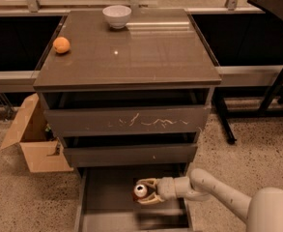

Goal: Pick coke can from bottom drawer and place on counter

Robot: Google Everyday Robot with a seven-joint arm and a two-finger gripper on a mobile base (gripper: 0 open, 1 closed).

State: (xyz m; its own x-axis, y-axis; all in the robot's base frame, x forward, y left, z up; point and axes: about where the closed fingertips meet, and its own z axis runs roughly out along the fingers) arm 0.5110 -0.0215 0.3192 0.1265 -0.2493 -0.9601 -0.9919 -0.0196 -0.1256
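The bottom drawer [107, 197] is pulled out at the foot of the cabinet, its tray interior showing. My gripper [145, 192] reaches into it from the right and is shut on the coke can [140, 191], a small red can whose silver top faces the camera. The can is held over the drawer's tray, right of its middle. The counter [131, 52] is the glossy dark top slab of the cabinet above.
An orange [61, 45] sits at the counter's left edge and a white bowl [117, 16] at its back. An open cardboard box [32, 141] stands on the floor to the left. A dark table leg [271, 98] stands to the right.
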